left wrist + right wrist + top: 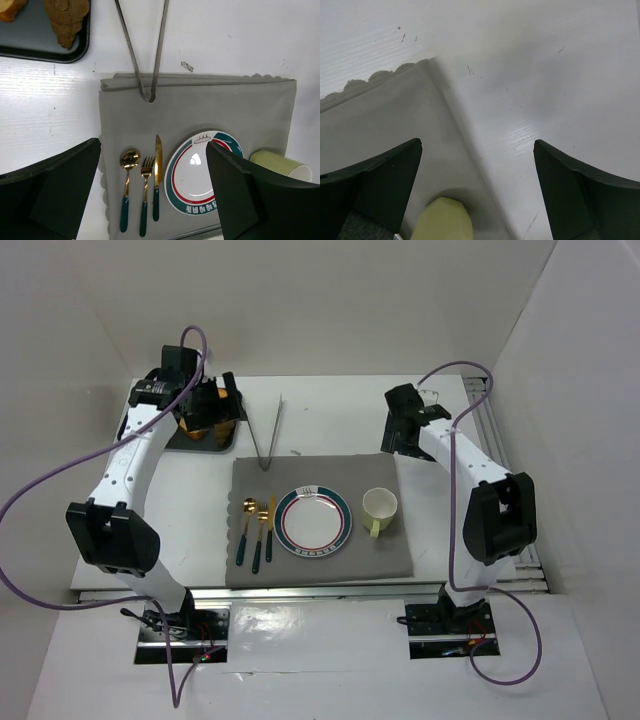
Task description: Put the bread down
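Crusty brown bread (65,17) lies in a dark, shallow tray (45,52) just off the far left corner of the grey scallop-edged mat (210,105). The left end effector (152,146) hangs over the tray, fingers wide apart. The right end effector (476,145), likewise spread, hangs over the mat's far right corner.

Bright, even overhead light, soft shadows, small glare on the plate (200,185), right wrist view slightly soft.

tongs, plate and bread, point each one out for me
tongs (149,99), left wrist view, on the joined end.
plate (196,176), left wrist view, on its white centre.
bread (65,17), left wrist view, on the middle of the brown piece.
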Motion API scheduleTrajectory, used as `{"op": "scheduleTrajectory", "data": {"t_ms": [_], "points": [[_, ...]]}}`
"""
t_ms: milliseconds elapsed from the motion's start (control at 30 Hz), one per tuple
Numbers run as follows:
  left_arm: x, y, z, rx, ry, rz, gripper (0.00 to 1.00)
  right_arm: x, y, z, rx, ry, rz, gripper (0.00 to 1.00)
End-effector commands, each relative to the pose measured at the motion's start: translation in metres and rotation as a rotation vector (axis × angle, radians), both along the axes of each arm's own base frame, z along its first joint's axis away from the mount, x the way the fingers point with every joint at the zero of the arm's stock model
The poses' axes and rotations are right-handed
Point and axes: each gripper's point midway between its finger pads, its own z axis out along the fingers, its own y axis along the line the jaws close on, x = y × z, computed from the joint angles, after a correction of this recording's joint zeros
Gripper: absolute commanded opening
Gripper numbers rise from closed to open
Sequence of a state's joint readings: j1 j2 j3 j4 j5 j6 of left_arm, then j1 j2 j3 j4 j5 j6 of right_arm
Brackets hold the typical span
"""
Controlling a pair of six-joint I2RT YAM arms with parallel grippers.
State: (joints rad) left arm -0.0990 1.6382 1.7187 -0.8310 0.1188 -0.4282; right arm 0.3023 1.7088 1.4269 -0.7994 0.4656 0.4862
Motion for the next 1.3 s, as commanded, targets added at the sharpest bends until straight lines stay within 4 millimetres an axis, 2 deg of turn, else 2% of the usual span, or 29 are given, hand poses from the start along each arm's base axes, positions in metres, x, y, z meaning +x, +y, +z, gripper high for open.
{"op": "scheduleTrajectory", "data": {"t_ms": [0,100,167,200,233,267,300,400,533,700,833,1000,1033,1067,1100,1133,1167,1200,1233,1267], "points": [[0.000,-0.011,0.013,-0.042,-0.010,-0.041,1.00,0.001,-0.003,0.022,0.033,-0.080,-0.021,1.00],[0.003,-0.006,0.008,-0.016,-0.005,-0.030,1.00,-0.001,-0.005,0.023,0.029,-0.086,-0.033,1.00],[0.001,-0.011,0.002,0.016,0.009,-0.048,1.00,-0.001,-0.005,0.023,0.029,-0.086,-0.033,1.00],[-0.002,-0.007,-0.003,0.099,0.015,-0.055,1.00,-0.001,-0.005,0.023,0.029,-0.086,-0.033,1.00],[-0.003,-0.009,-0.013,0.164,0.038,-0.064,1.00,-0.001,-0.004,0.023,0.037,-0.084,-0.029,1.00],[-0.004,-0.025,-0.029,0.220,0.077,-0.094,1.00,-0.001,-0.001,0.020,0.047,-0.085,-0.023,1.00],[-0.009,-0.020,-0.041,0.290,0.129,-0.078,1.00,-0.001,0.000,0.020,0.056,-0.082,-0.018,1.00],[-0.009,-0.038,-0.074,0.295,0.218,-0.096,1.00,0.003,0.005,0.021,0.076,-0.094,0.001,1.00],[-0.006,-0.053,-0.105,0.281,0.296,-0.089,1.00,0.005,0.008,0.022,0.086,-0.110,0.017,1.00],[0.004,-0.054,-0.132,0.289,0.351,-0.035,1.00,0.007,0.011,0.024,0.092,-0.109,0.044,1.00],[0.024,-0.049,-0.154,0.281,0.381,0.032,1.00,0.009,0.012,0.026,0.097,-0.121,0.045,1.00],[0.068,-0.057,-0.171,0.261,0.323,0.063,1.00,0.008,0.013,0.029,0.098,-0.120,0.069,1.00],[0.073,-0.055,-0.173,0.281,0.322,0.064,1.00,0.008,0.012,0.029,0.090,-0.122,0.064,1.00],[0.085,-0.051,-0.166,0.283,0.294,0.084,1.00,0.007,0.007,0.028,0.087,-0.113,0.055,1.00],[0.089,-0.050,-0.171,0.298,0.298,0.092,1.00,0.007,0.007,0.028,0.087,-0.112,0.055,1.00],[0.094,-0.042,-0.187,0.324,0.316,0.112,1.00,0.007,0.006,0.028,0.080,-0.115,0.050,1.00],[0.103,-0.044,-0.180,0.317,0.296,0.114,1.00,0.009,0.006,0.029,0.082,-0.123,0.050,1.00],[0.111,-0.039,-0.182,0.312,0.290,0.129,1.00,0.006,0.005,0.029,0.076,-0.120,0.057,1.00],[0.112,-0.042,-0.201,0.311,0.325,0.117,1.00,0.006,0.007,0.025,0.086,-0.118,0.064,1.00],[0.117,-0.037,-0.203,0.309,0.325,0.127,1.00,0.006,0.009,0.025,0.094,-0.116,0.069,1.00]]}}
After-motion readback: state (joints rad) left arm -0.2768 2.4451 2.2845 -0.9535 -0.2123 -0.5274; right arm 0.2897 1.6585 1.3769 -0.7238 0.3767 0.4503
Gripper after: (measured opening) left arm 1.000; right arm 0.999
